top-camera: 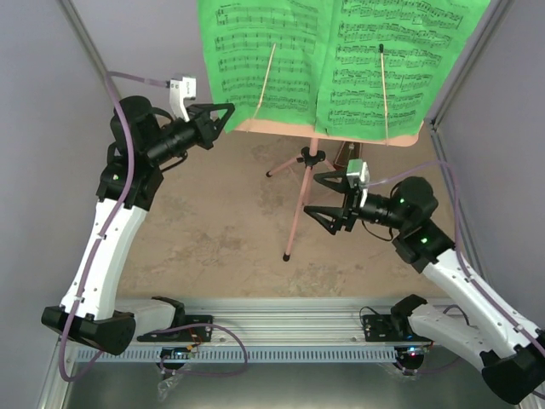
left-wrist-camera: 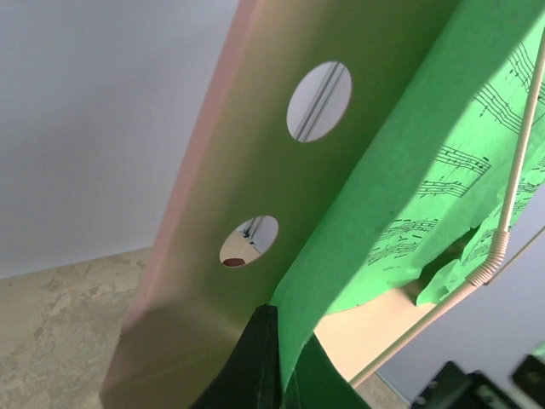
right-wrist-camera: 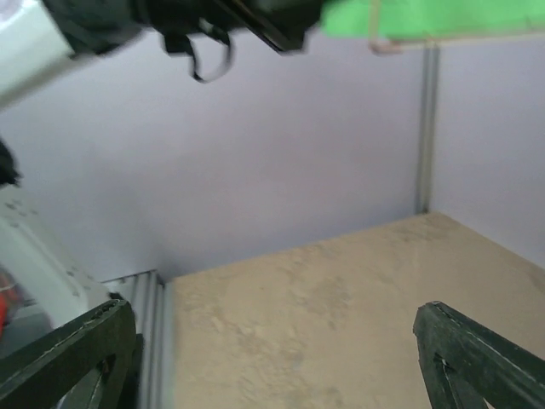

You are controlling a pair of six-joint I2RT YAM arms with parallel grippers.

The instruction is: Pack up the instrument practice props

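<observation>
Green page in left end effector

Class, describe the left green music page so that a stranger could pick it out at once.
Find the pink music stand at the back of the table. Two green pages lean on its desk; the left page is on the left arm's side. Unlike the right page, its lower corner is pinched by the left gripper.

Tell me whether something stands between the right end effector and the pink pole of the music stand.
Nothing visible does. From above, the open right end effector sits just beside the pink pole, no object between them. Its wrist view shows table and wall ahead, with the left arm and a green page at the top.
</observation>
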